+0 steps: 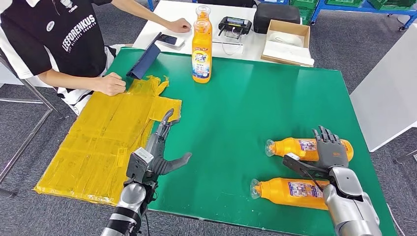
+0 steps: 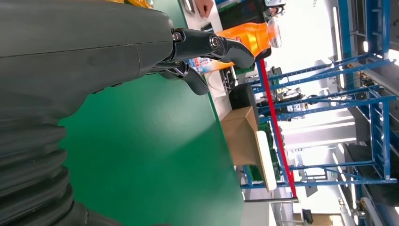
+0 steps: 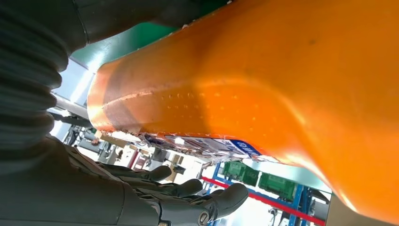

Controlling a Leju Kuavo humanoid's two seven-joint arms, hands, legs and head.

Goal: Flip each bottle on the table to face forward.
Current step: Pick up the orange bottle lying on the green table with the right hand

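Left arm: reached in from the near left, forearm angled toward the far side.
Left hand (image 1: 162, 147): empty, fingers stretched forward, thumb splayed out to the right.
Right arm: came in at the near right.
Right hand (image 1: 327, 155): fingers spread and pointing far, thumb hidden beneath the hand; probably gripping nothing, though contact was unclear.

Head view: high on robot's body, looks forward and down over green table (image 1: 255, 108), most of top visible. Left wrist view: turned sideways, low over green table (image 2: 155, 155), faces upright bottle (image 2: 244, 40) at far edge; shared with head view, upright bottle (image 1: 202, 46). Right wrist view: very close against lying bottle (image 3: 263, 89).
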